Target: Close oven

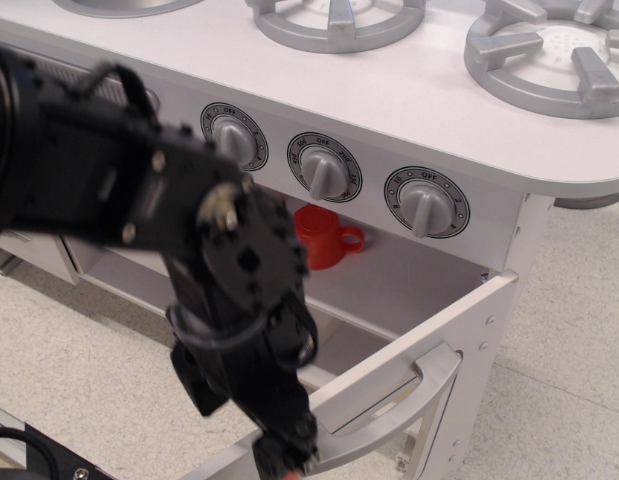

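The oven (409,280) is a white toy-kitchen compartment under three grey knobs. Its door (459,310) stands wide open, swung out towards the lower left. The grey bar handle (394,412) on the door's outer face points to the front. My gripper (244,420) hangs from the black arm (139,190) in front of the oven opening, motion-blurred. Its fingers are spread apart and hold nothing. One fingertip (284,455) sits close to the left end of the handle, and I cannot tell whether they touch. The arm hides the left part of the opening.
A red cup (324,235) stands on the shelf inside the oven. Three knobs (324,167) line the front panel. Grey burners (549,50) sit on the white stovetop above. Speckled floor lies to the left and right of the door.
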Motion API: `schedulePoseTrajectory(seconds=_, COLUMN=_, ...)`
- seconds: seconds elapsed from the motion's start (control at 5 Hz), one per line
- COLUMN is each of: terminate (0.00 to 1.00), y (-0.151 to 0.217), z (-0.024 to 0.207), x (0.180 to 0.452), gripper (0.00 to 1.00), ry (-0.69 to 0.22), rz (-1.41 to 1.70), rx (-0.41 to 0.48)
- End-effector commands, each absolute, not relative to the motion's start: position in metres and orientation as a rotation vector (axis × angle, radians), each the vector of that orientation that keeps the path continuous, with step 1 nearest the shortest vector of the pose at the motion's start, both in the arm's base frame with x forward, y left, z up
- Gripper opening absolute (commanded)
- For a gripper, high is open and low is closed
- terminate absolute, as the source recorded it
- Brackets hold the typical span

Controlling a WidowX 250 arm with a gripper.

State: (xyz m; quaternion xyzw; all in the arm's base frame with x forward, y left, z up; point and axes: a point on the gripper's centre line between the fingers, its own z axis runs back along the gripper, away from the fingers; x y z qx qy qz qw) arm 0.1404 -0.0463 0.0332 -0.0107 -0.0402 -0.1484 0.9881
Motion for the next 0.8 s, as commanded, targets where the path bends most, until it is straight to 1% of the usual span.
schedulePoseTrajectory(seconds=0.0, terminate=0.0, y=-0.046, z=0.011, x=0.129, gripper=1.0, ry=-0.178, rz=-0.347, rx=0.088)
schedulePoseTrajectory(seconds=0.2, terminate=0.0, y=-0.034, z=0.011, x=0.134, gripper=1.0, ry=-0.188, rz=-0.319, rx=0.104)
schedulePoseTrajectory(seconds=0.6, terminate=0.0, y=-0.004, z=0.008, x=0.159, gripper=1.0, ry=-0.189, rz=-0.233, rx=0.148)
